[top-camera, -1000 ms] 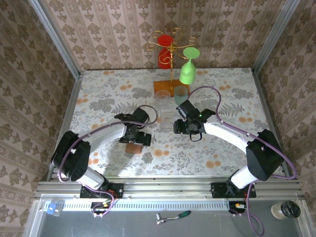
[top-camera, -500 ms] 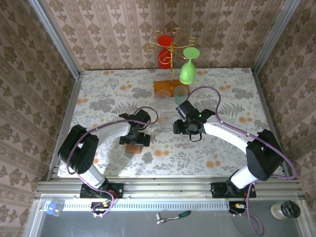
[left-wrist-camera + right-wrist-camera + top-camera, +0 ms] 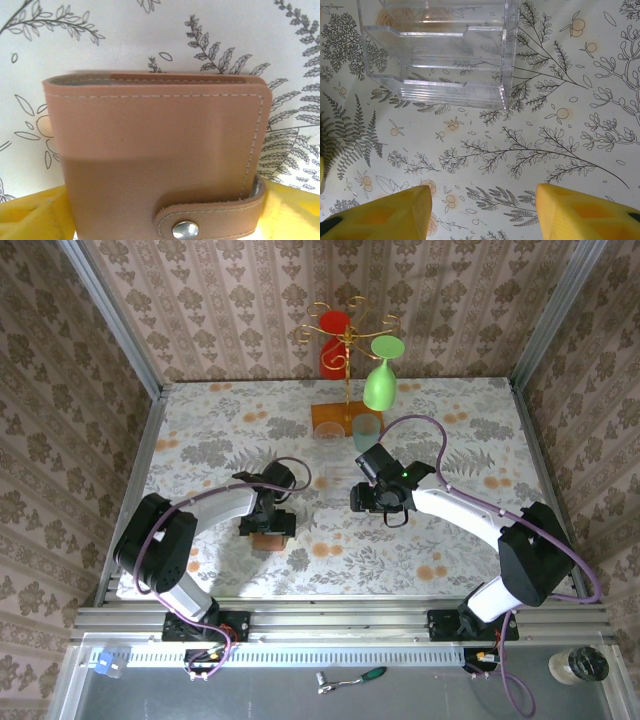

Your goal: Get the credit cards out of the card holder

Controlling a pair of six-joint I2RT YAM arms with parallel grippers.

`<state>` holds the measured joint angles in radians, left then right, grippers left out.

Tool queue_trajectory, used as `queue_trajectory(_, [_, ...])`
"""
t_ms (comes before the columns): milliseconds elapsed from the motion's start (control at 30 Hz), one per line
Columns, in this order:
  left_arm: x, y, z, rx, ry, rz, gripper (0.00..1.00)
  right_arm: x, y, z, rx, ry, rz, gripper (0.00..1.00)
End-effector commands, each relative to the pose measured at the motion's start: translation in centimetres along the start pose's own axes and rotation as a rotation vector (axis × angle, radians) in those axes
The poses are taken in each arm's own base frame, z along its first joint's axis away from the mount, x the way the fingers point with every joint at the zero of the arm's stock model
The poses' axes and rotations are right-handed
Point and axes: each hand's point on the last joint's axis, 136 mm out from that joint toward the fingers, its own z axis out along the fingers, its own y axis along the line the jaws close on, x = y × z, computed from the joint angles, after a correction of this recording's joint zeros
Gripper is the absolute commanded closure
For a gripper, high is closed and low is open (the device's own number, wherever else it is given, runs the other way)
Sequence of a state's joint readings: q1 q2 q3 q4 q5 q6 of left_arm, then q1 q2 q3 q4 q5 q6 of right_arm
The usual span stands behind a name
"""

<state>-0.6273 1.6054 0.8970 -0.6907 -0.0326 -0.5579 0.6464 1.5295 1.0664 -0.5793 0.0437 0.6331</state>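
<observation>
In the top view the left arm is sinking closer over the card holder (image 3: 268,539), which is lying on the floral surface (image 3: 220,430) near the arm bases, left of centre; a second ago the left jaws were standing a little farther up the surface and at their widest, and now they are drawing in around the brown leather; the right arm is keeping its place beside the clear tray (image 3: 336,476); in the left wrist view the card holder (image 3: 160,150) is lying flat and folded, its strap fastened by the stud (image 3: 185,230), with the yellow fingers (image 3: 30,215) flanking its near end on both sides; whether they are already pressing it I cannot tell; this is looking like the start of a grasp, and since the strap is fastened, the credit cards are presumably waiting inside, so the removal itself is not yet beginning; in the right wrist view the right jaws are standing moderately wide, yellow fingers (image 3: 375,215) apart over bare surface and holding nothing, with the clear tray (image 3: 440,55) lying ahead of them.
</observation>
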Motion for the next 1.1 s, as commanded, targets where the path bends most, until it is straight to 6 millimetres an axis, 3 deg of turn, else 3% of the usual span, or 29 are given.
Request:
queue_trajectory(0, [-0.3,-0.6,-0.7,0.027,-0.008,0.016,0.17,0.1,0.3,-0.2,-0.001,0.004,0.008,0.42])
queue_trajectory(233, [-0.7,-3.1,-1.8,0.065,-0.033,0.043,0.18,0.2,0.2,-0.3,0.001,0.002,0.008,0.42])
queue_trajectory(533, [-0.9,-8.3,-2.6,0.175,-0.044,0.059,0.18,0.2,0.2,-0.4,0.001,-0.001,0.007,0.42])
queue_trajectory(833, [1.0,-13.1,-1.7,0.246,-0.020,0.057,0.18,0.1,0.3,-0.2,-0.001,0.000,0.004,0.42])
queue_trajectory(1067, [2.6,-14.9,-1.4,0.277,0.000,0.050,0.14,-0.1,0.4,-0.4,-0.004,-0.001,0.001,0.42])
